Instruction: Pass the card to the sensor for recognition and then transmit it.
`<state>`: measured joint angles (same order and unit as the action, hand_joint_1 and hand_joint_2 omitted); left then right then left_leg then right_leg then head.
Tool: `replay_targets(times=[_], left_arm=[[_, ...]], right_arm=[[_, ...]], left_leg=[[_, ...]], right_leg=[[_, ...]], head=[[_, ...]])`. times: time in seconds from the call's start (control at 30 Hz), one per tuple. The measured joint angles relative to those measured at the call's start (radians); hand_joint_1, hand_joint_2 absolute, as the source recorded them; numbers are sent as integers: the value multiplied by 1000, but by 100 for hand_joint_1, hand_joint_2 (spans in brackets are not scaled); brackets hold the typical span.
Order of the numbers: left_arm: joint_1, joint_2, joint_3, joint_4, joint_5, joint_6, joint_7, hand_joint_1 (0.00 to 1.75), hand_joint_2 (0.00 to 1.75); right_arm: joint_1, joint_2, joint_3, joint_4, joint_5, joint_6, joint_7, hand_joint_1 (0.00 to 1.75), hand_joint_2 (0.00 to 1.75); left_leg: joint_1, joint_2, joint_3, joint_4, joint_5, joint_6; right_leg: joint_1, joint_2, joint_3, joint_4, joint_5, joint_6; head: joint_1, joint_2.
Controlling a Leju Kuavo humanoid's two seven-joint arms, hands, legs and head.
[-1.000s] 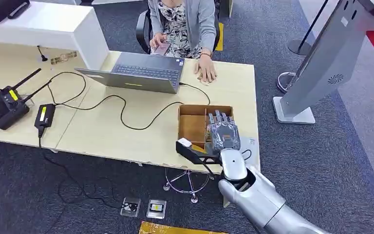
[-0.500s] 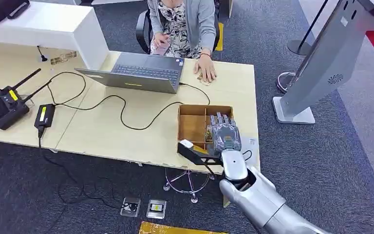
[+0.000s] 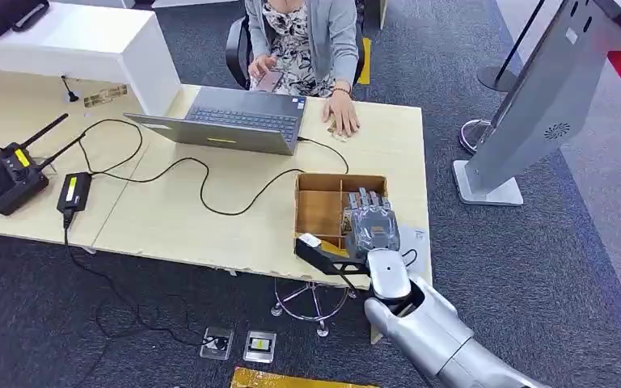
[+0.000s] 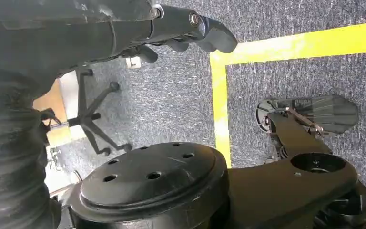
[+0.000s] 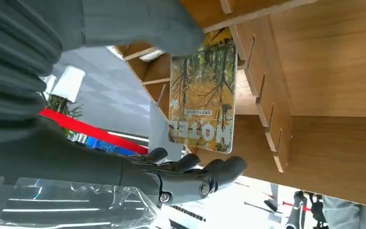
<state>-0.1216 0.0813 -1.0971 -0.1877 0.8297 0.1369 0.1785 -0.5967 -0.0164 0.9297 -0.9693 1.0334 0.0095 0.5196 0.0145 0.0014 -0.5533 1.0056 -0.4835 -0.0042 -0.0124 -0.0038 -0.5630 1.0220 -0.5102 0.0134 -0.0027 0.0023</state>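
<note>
Right now the right hand (image 3: 373, 225) hangs over the right-hand compartments of the wooden divided box (image 3: 318, 208), which sits at the near right corner of the light wood table (image 3: 178, 218). From the head view the fingers point far, stretched out side by side over the box, back of the hand up. In the right wrist view the card (image 5: 201, 97), a forest picture with "HOTEL" printed on it, stands inside one of the box slots against a divider; the thick thumb (image 5: 138, 24) sits just over one end of it and the dark fingers (image 5: 190, 174) are apart from the card on its other side, so nothing is clamped, hand spread open around it. Whether the thumb actually touches the card, can't tell. Left hand (image 4: 181, 28) hangs low above grey carpet and a yellow floor line (image 4: 221, 95), fingers loosely extended, holding nothing. Far side of the table: a person (image 3: 307, 36) seated, one hand flat on the table beside an open laptop (image 3: 234, 121). Black cable (image 3: 202, 182) runs from the laptop left toward a power brick (image 3: 73, 192); a black radio unit (image 3: 8, 174) lies at far left. A grey kiosk stand (image 3: 534, 105) is on the floor to the right of the table.
</note>
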Motion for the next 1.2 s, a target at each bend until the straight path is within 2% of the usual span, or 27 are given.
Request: replay_targets(times=[0.5,0.93,1.2], left_arm=[[0,0,0,0,-2,-3,-1,0,175],[0,0,0,0,0,0,-1,0,175],[0,0,0,0,-10,-1,-16,0,175]], right_arm=[[-2,0,-1,27,6,-30,-11,175,175],[-4,2,-1,52,0,-59,-49,175,175],[-5,8,-2,61,6,-116,-51,175,175]], left_leg=[[0,0,0,0,0,0],[0,0,1,0,0,0],[0,0,1,0,0,0]], right_leg=[[0,0,0,0,0,0],[0,0,0,0,0,0],[0,0,0,0,0,0]], head=[[0,0],[0,0],[0,0]])
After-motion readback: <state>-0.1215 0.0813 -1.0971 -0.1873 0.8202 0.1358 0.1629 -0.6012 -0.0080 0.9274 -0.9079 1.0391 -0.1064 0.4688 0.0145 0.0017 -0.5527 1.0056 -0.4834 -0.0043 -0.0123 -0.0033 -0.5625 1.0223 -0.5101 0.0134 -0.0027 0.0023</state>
